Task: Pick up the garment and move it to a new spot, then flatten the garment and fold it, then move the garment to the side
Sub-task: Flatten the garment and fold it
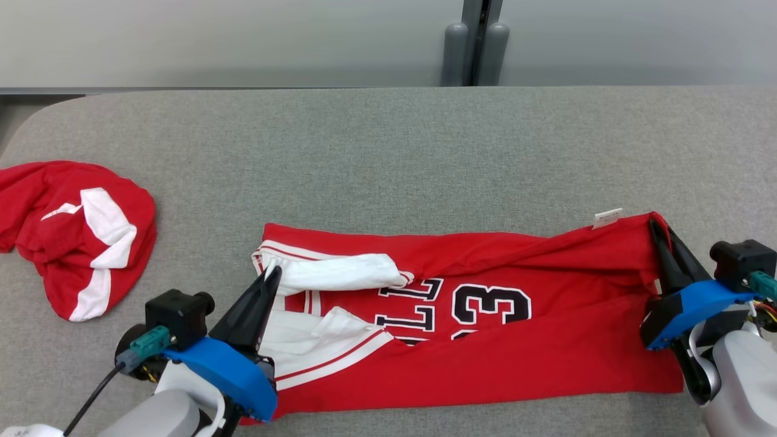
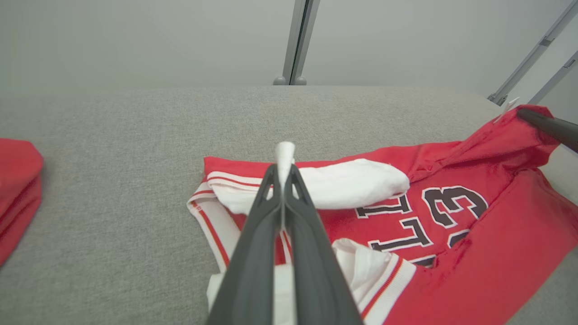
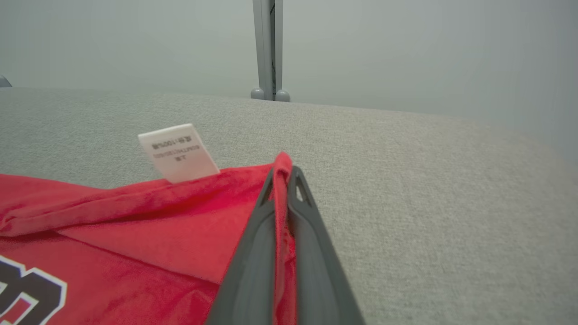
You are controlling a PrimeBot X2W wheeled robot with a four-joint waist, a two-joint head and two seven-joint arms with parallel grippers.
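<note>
Twofold grip: pinches white sleeve cloth in the closed left gripper, clamps a red hem corner in the closed right gripper, just beside the care label. Holds the garment stretched along the desk's near edge, far side lifted, lettering partly covered. Looks mid-fold; judged already moved and spread. Leaves further folding and the shift aside. Offers wide bare room toward the far edge; stands well apart from the second red garment at the left edge.
</note>
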